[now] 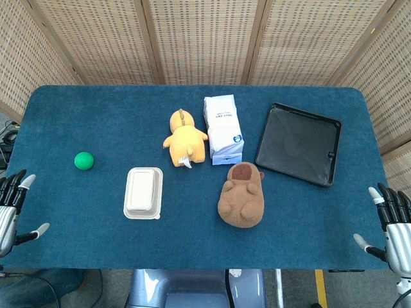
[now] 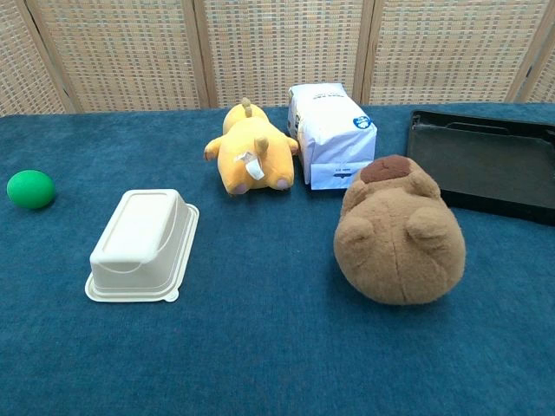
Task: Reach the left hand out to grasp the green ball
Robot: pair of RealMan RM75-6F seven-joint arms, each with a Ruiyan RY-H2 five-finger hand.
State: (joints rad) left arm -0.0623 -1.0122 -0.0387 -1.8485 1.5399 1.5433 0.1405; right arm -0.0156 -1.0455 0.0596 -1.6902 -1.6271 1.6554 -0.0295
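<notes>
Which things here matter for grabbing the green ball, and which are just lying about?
For the job:
green ball
left hand, open at the table's near left edge

Just lying about:
white container, upside down
yellow plush toy
brown plush toy
white bag
black tray
right hand

This looks like a test room for a robot. Woven screens [image 1: 205, 38] stand behind a counter [image 1: 96, 109] with blue cloth. Yellow tape [image 1: 319, 289] marks the gray floor.
</notes>
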